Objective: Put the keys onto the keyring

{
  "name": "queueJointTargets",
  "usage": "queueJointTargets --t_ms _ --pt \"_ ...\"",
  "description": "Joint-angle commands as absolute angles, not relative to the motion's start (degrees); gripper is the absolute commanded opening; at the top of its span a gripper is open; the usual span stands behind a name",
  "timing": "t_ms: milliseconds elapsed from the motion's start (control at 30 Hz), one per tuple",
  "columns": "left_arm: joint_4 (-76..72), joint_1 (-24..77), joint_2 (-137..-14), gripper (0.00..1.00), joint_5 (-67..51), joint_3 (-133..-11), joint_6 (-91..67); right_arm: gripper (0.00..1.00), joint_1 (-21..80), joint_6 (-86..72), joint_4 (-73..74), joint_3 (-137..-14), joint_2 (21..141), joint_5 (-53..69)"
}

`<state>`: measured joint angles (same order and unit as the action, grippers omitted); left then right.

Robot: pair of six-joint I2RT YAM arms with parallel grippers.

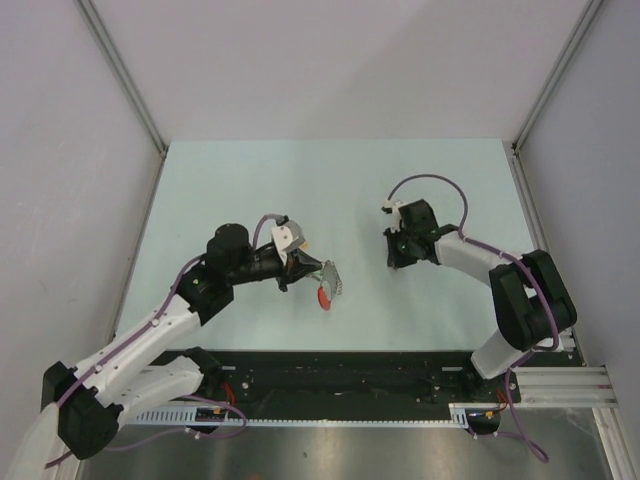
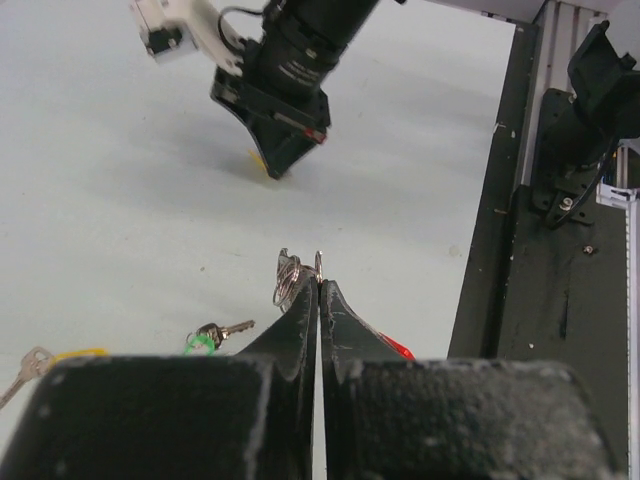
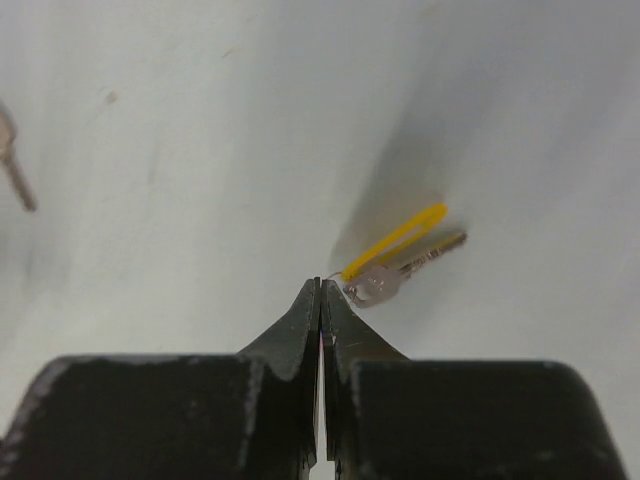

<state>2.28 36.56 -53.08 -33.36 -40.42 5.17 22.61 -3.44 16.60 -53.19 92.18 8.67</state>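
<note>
My left gripper [image 1: 312,268] [image 2: 318,284] is shut on the keyring [image 1: 328,280]. The ring's silver coil [image 2: 288,277] sticks out left of the fingertips. Its red arc [image 2: 400,349] shows right of the fingers and hangs low in the top view. My right gripper [image 1: 398,262] [image 3: 320,284] is shut, pinching the thin loop of a key with a yellow tag [image 3: 398,254] that juts past its tips. On the table in the left wrist view lie a key with a green tag [image 2: 210,337] and another key with a yellow tag [image 2: 48,360].
The end of the green-tagged key [image 3: 12,165] shows at the left edge of the right wrist view. A black rail [image 1: 340,375] runs along the table's near edge. Grey walls [image 1: 60,150] enclose the pale green table [image 1: 250,190] on three sides.
</note>
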Motion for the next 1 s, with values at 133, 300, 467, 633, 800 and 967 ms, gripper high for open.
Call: queueJointTargets --t_ms 133,300,467,633,800,967 --pt "8.96 36.39 -45.10 0.01 -31.03 -37.72 6.86 0.00 31.19 -11.16 8.19 -44.13 86.93 11.78" --pt "10.20 36.39 -39.73 0.00 -29.01 -34.63 6.42 0.00 32.52 -14.32 4.84 -38.33 82.10 10.28" --pt "9.40 36.30 -40.77 0.01 -28.91 -35.50 6.85 0.01 33.57 -15.21 4.57 -37.62 79.98 8.53" --pt "8.80 36.30 -43.24 0.00 -30.49 -35.69 4.76 0.18 35.59 -14.68 6.15 -37.71 78.23 3.96" --pt "8.08 36.30 -42.98 0.00 -30.15 -35.42 4.30 0.36 39.98 -13.71 10.26 -39.89 75.50 -3.76" --pt "8.79 36.21 -42.45 0.00 -27.95 -35.42 4.66 0.39 46.92 -10.21 16.17 -44.11 76.11 -16.31"
